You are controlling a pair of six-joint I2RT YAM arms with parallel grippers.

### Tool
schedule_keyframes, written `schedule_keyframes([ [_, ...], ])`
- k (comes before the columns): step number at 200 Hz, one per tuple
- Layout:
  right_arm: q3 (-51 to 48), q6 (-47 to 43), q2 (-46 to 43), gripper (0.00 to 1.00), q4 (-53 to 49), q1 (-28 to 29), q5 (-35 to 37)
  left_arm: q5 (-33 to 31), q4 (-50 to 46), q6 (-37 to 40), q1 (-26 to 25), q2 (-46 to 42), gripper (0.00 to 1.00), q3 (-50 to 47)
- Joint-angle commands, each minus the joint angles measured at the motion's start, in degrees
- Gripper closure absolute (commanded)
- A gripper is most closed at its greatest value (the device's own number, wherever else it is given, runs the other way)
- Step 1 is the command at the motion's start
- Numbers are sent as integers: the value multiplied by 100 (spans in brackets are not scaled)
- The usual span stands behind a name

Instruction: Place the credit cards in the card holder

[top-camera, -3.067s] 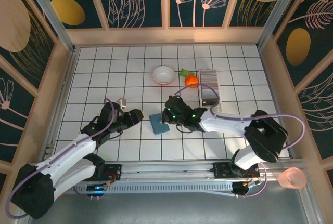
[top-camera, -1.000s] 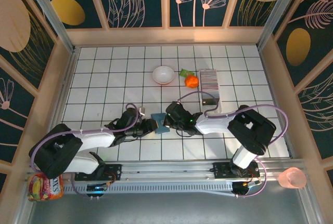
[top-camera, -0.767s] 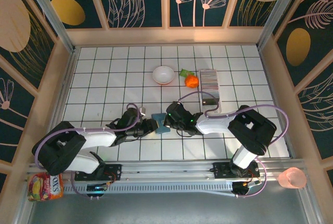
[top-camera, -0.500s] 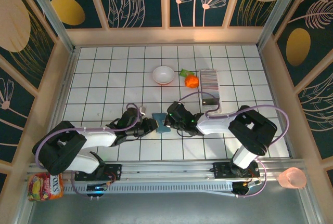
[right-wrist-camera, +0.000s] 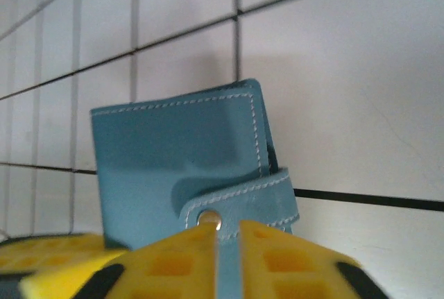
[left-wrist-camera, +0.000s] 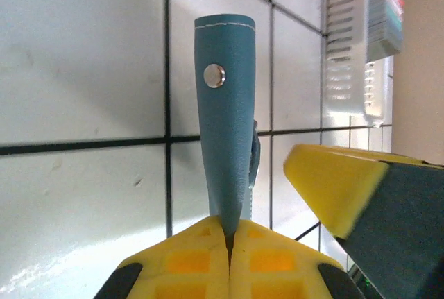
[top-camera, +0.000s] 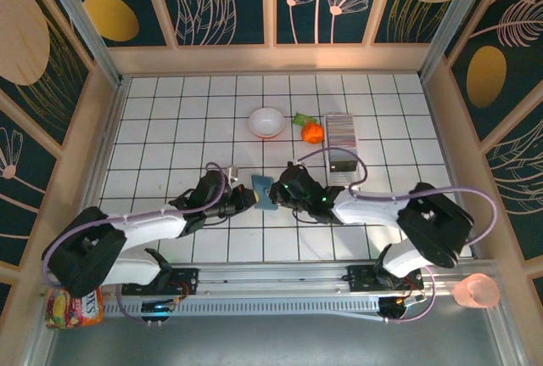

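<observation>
- Left gripper point(left-wrist-camera: 227, 228): pads pinched tight on the card holder's point(left-wrist-camera: 225, 125) edge.
- Right gripper point(right-wrist-camera: 226, 243): fingers nearly together, opening by the holder's snap strap.
- Card holder sits between both grippers over the tiled table point(top-camera: 170, 128).
- Credit cards point(top-camera: 341, 128) stacked well apart, far right.

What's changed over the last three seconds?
The left gripper swung in from the left and shut on the card holder, now tipped up; the right gripper is opening by the holder's strap. The white bowl and credit cards stayed put.
</observation>
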Motion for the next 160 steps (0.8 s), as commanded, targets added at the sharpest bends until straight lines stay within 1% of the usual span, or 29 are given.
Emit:
schedule_keyframes([
  [1, -51, -350, -563, 75, -133, -20, 217, -637, -996, 716, -39, -472, 100, 335],
  [13, 48, -513, -770, 67, -231, -20, 130, -743, -1205, 925, -43, -690, 100, 407],
  [35, 323, -719, -957, 58, -485, -11, -39, -806, -1383, 1218, -37, -1034, 100, 494],
  [71, 702, -845, -900, 52, -671, -16, -352, -709, -1322, 1461, -40, -1458, 100, 502],
  [88, 880, -895, -802, 49, -721, -7, -370, -605, -1229, 1480, -38, -1621, 100, 468],
  [160, 1533, -901, -56, 46, -1158, 24, -363, -378, -932, 1445, -40, -2077, 100, 248],
])
